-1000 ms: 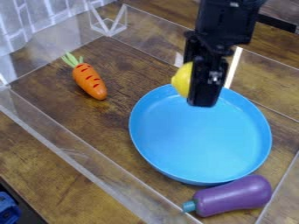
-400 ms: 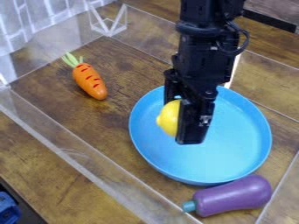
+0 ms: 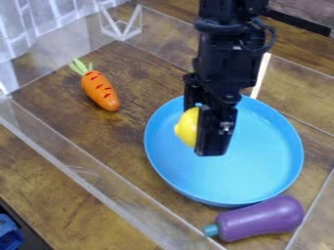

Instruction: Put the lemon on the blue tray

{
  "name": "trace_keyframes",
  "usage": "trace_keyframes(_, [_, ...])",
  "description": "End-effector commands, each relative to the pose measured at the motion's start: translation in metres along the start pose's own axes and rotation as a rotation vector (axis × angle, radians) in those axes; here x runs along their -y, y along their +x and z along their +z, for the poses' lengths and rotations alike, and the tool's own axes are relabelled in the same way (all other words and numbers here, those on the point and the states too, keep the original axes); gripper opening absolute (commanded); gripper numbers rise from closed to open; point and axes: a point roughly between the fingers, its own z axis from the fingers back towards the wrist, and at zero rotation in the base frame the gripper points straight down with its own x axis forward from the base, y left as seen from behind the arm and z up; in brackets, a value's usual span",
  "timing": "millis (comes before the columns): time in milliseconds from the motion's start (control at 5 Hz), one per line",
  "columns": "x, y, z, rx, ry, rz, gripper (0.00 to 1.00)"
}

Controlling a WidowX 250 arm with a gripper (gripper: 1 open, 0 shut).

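The lemon, small, round and bright yellow, is held in my gripper, which is shut on it. Both hang low over the left part of the blue tray, a big round blue plate with a shallow rim. Whether the lemon touches the tray I cannot tell. The dark arm comes down from the top of the view and hides the lemon's right side and part of the tray's far rim.
An orange carrot with a green top lies on the wooden table to the left. A purple eggplant lies just in front of the tray. Clear plastic walls border the work area.
The gripper carried the lemon from above the tray's far left rim down and forward over the tray's left part. In the last half second it barely moved.
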Motion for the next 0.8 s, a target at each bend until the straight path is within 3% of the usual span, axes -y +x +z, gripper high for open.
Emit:
trace_keyframes(0, [-0.008, 0.011, 0.009, 0.060, 0.021, -0.017, 0.00])
trace_keyframes(200, [-0.012, 0.016, 0.005, 0.067, 0.012, -0.009, 0.00])
trace_keyframes(600, [0.001, 0.013, 0.003, 0.065, -0.006, -0.055, 0.00])
